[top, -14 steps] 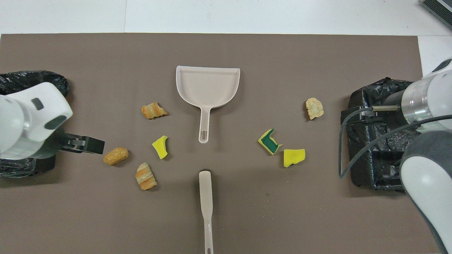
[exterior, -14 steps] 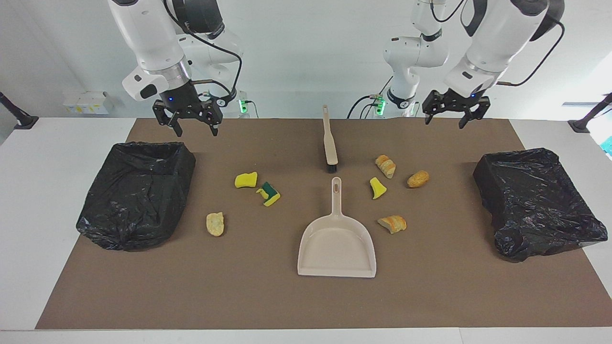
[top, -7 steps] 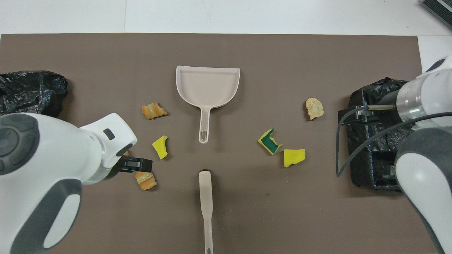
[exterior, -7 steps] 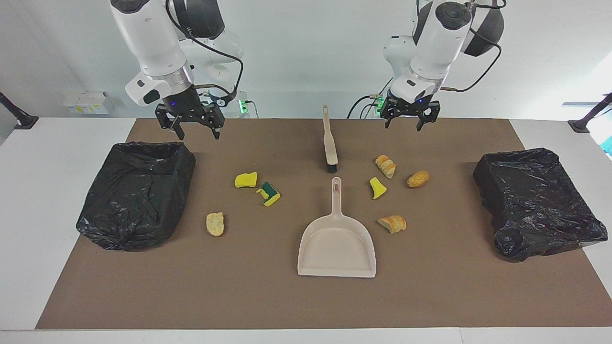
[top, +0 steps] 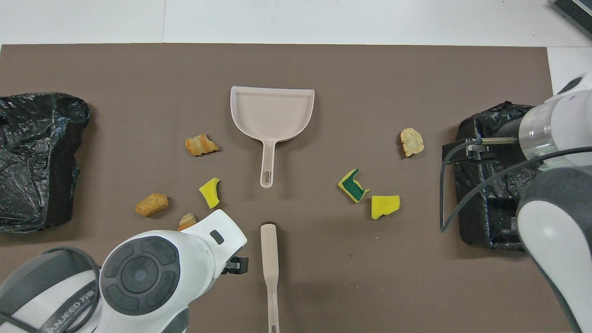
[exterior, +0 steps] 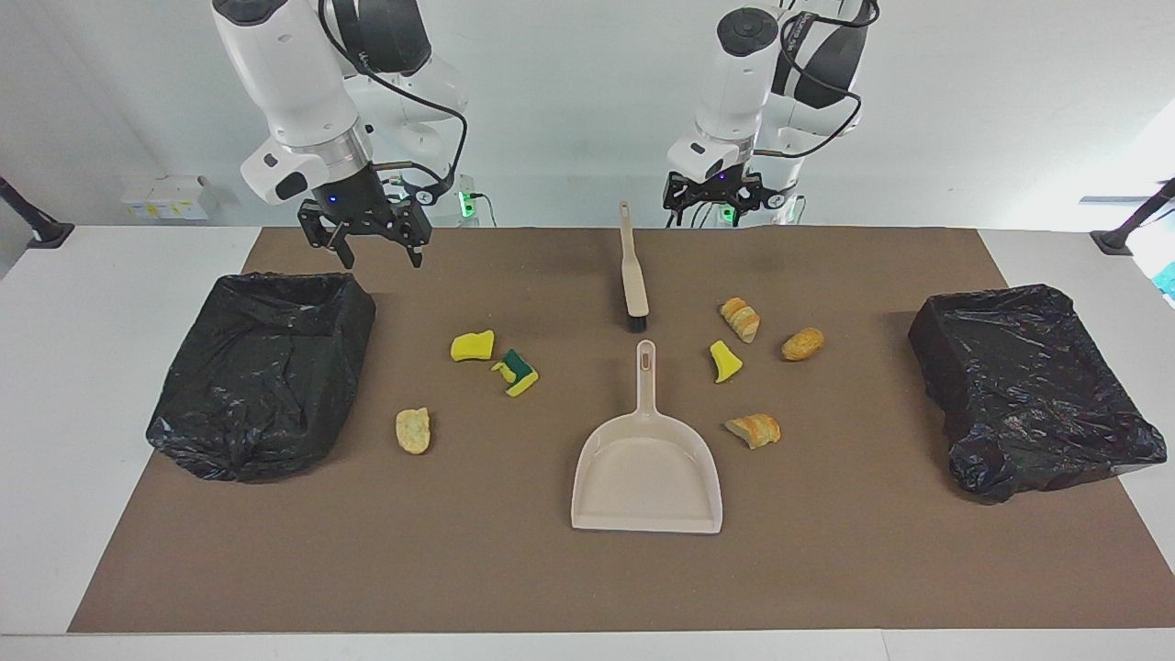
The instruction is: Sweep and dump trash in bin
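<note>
Several scraps of trash lie on the brown mat: a yellow sponge chunk [exterior: 473,345], a green-layered one [exterior: 517,372] and a bread piece [exterior: 413,430] toward the right arm's end, and bread pieces [exterior: 740,319] [exterior: 803,344] [exterior: 754,429] and a yellow chunk [exterior: 725,361] toward the left arm's end. A black-lined bin [exterior: 262,386] stands at the right arm's end, another bin [exterior: 1028,386] at the left arm's end. My left gripper [exterior: 721,204] hangs open and empty beside the brush handle's end. My right gripper [exterior: 372,250] hangs open and empty over the mat, by its bin's corner.
The beige brush [exterior: 632,275] lies mid-table, bristles toward the beige dustpan [exterior: 647,468], whose handle points at the robots. In the overhead view the left arm's wrist [top: 138,273] covers part of one bread piece [top: 187,221].
The left arm has swung from near its bin toward the table's middle, its gripper now beside the brush handle. The right gripper stayed in place. Nothing on the table moved.
</note>
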Robot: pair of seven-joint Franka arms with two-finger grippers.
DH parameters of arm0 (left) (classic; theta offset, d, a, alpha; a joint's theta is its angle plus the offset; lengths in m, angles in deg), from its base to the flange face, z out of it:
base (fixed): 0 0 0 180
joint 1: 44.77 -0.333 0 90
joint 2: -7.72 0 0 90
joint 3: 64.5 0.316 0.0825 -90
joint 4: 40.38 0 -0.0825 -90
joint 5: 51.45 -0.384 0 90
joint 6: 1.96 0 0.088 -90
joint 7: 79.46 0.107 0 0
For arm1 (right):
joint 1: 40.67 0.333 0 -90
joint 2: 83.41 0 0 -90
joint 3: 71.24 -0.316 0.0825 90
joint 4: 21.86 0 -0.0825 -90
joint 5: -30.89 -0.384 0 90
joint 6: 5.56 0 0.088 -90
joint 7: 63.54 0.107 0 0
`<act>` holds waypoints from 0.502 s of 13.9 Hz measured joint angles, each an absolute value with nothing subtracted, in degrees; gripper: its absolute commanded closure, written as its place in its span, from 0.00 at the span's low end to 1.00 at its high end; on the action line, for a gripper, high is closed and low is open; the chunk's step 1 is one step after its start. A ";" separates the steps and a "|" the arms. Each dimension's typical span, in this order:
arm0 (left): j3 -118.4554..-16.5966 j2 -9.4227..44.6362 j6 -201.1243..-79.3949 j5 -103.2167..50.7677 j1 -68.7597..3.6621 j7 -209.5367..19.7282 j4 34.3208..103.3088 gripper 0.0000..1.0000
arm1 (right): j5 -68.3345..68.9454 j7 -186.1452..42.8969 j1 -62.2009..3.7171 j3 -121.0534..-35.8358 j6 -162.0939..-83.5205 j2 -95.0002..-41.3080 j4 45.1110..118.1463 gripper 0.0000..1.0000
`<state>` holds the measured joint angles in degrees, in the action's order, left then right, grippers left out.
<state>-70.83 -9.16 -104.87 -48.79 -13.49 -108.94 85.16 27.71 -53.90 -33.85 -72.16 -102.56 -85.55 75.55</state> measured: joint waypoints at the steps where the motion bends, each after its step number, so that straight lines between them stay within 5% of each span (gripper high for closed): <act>1: -70.86 -9.20 -105.67 -48.47 -12.46 -109.66 86.05 0.00 | 27.64 -53.58 -33.28 -72.19 -102.59 -85.55 75.54 0.00; 7: -70.92 -9.19 -111.97 -48.17 -3.88 -118.70 91.47 0.00 | 25.20 -48.83 -26.12 -72.64 -102.73 -82.64 75.21 0.00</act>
<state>-70.92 -9.19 -111.97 -48.17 -3.88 -118.70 91.47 25.20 -48.83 -26.12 -72.64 -102.73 -82.64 75.21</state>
